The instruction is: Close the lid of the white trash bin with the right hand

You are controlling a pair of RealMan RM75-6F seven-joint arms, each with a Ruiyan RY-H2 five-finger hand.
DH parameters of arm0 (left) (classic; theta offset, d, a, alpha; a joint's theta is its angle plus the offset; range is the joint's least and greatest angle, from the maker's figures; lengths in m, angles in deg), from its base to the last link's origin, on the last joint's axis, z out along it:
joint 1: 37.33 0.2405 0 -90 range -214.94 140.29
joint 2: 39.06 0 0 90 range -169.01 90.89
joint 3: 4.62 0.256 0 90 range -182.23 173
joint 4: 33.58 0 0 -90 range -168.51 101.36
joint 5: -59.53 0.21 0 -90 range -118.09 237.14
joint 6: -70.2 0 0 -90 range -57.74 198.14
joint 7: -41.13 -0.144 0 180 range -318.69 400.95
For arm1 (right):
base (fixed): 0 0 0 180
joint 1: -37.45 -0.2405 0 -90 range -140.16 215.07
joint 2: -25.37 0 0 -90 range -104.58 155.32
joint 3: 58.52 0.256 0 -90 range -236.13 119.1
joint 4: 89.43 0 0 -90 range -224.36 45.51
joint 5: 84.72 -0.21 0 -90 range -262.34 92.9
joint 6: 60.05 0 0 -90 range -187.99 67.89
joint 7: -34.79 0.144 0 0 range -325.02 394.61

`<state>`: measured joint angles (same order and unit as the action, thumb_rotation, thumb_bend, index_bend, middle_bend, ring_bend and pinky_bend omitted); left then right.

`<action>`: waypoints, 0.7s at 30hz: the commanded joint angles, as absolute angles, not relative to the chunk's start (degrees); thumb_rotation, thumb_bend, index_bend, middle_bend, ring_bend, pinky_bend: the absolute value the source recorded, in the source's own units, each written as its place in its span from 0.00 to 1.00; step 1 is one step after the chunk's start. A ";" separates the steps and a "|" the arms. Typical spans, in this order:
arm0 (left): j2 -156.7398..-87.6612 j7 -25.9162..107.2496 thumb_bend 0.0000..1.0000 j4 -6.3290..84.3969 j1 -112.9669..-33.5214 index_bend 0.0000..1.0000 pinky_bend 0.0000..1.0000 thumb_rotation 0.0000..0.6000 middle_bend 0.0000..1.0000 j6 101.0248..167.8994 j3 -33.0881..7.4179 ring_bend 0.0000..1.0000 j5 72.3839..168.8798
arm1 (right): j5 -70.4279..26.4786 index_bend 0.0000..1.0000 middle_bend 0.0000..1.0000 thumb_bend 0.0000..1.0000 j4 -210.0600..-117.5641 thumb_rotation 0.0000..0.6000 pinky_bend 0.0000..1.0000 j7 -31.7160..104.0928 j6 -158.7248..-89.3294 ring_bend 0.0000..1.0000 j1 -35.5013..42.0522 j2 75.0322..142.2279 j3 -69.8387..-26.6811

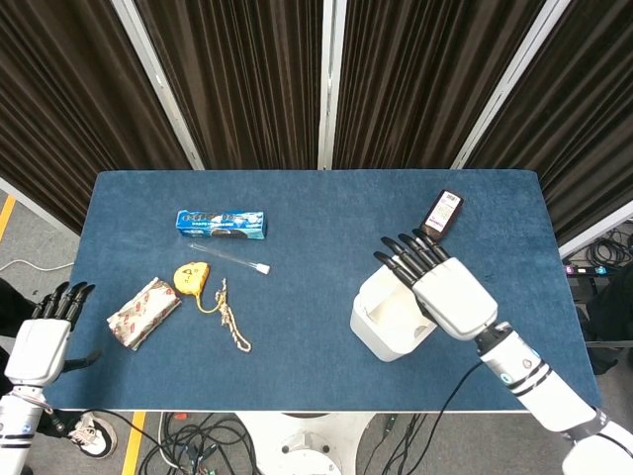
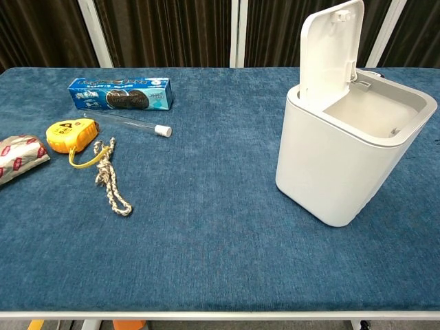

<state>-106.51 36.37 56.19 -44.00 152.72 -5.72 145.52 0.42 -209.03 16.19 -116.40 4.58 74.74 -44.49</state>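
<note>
Approach step: right hand [image 1: 450, 294] hovers above the white trash bin [image 2: 344, 161], fingers spread and holding nothing; head view only, so height over the bin is unclear and I can't tell if it touches. Lid [image 2: 330, 51] stands upright at the bin's rear edge, under the fingertips [image 1: 396, 259]. Next move likely: get the fingers behind the lid top, then push it down over the opening. Left hand [image 1: 45, 332] is off the table edge, empty, fingers extended.
</note>
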 commanded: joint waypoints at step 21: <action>-106.46 37.28 0.00 55.57 -43.95 0.09 0.15 1.00 0.08 152.66 -5.76 0.02 145.26 | -12.51 0.00 0.18 1.00 -209.72 1.00 0.12 13.30 -108.03 0.09 -3.62 77.10 -46.01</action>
